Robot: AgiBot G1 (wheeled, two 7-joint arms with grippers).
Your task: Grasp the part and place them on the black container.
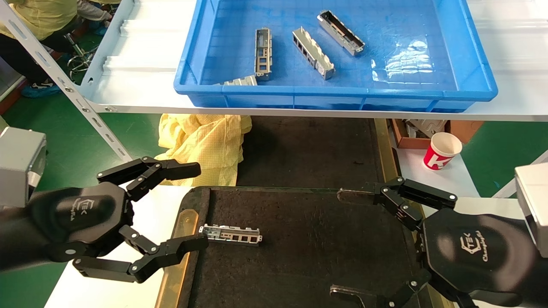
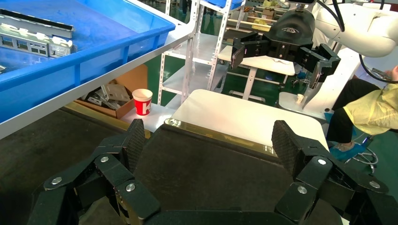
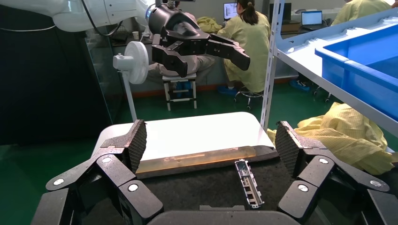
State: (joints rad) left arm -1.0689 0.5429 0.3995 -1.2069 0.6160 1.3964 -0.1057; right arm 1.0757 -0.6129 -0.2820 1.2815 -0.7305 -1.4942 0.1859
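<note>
One silver part (image 1: 231, 234) lies flat on the black container (image 1: 308, 248), near its left brass strip; it also shows in the right wrist view (image 3: 249, 183). Several more parts lie in the blue crate (image 1: 471, 55) on the shelf, among them three (image 1: 263, 53), (image 1: 312, 52), (image 1: 341, 32). My left gripper (image 1: 201, 205) is open and empty at the container's left edge, just left of the part. My right gripper (image 1: 342, 244) is open and empty over the container's right side. In the left wrist view, the container (image 2: 197, 168) lies under the open gripper (image 2: 210, 145).
A red and white paper cup (image 1: 442, 150) stands right of the container, beside a cardboard box (image 1: 411, 132). A yellow garment (image 1: 201, 145) lies behind the container's left corner. The white shelf edge (image 1: 299, 112) with its slanted bracket (image 1: 68, 90) overhangs the far side.
</note>
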